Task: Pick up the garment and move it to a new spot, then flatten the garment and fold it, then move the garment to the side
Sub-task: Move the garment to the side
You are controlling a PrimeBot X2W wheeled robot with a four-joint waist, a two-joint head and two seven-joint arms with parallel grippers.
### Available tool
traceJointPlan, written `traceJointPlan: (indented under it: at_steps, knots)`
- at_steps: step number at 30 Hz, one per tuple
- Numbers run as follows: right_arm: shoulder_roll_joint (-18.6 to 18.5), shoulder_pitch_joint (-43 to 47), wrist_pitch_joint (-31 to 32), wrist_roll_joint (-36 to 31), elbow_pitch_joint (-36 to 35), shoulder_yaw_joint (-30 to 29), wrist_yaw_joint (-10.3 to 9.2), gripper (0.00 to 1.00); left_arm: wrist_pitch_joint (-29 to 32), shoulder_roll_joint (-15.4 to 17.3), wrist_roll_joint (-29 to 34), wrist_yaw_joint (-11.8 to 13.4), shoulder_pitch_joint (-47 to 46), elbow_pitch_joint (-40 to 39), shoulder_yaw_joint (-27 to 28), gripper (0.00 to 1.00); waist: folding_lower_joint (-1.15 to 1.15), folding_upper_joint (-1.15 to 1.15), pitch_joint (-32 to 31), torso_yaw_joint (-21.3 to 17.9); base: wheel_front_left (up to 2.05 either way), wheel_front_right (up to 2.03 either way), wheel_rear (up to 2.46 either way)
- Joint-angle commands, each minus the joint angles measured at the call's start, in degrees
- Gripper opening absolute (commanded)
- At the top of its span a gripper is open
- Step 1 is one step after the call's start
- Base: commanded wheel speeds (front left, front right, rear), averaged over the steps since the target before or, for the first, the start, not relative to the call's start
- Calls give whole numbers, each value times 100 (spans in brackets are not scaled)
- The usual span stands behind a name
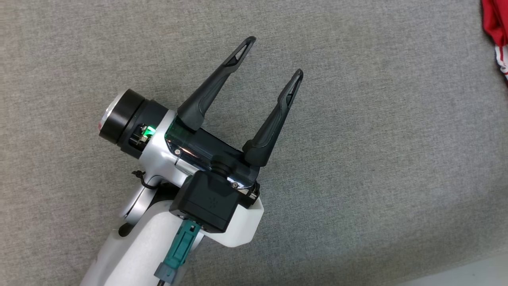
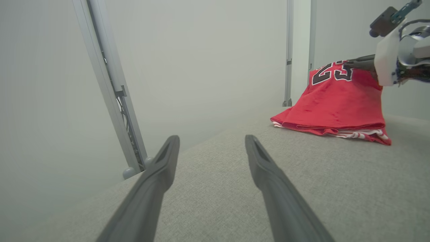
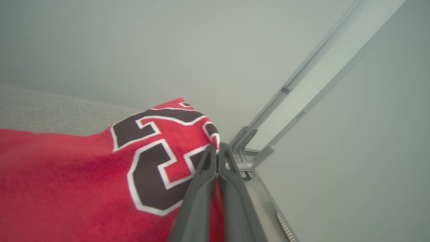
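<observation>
Right hand (image 3: 217, 150): clamped tight on red garment (image 3: 84, 174), upper edge held up.
Garment's lower layers rest on grey bench (image 1: 377, 159); pinch likely meant for carrying it aside. Left hand (image 1: 274, 56), spread wide and empty, hovers well apart from garment.

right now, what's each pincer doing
Left pincer: open, holding nothing.
Right pincer: shut on the red jersey, one edge held up.

Faintly shiny red cloth garment (image 2: 336, 104), coarse matt grey woven surface (image 1: 377, 159) (matt dark plastic left pincer (image 1: 274, 56))
</observation>
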Motion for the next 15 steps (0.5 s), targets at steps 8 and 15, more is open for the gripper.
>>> traceJointPlan:
  at_steps: [8,15]
  knots:
    - [68,-195,-32,-1031,360,-519,-4,100,-44,-4,-60,50,-22,-1,-69,100,0,0,-105,181,0,0,0]
    - [573,-46,-24,-1629,-164,-821,-4,100,-174,-13,-186,214,203,106,-4,100,0,0,-502,255,0,0,0]
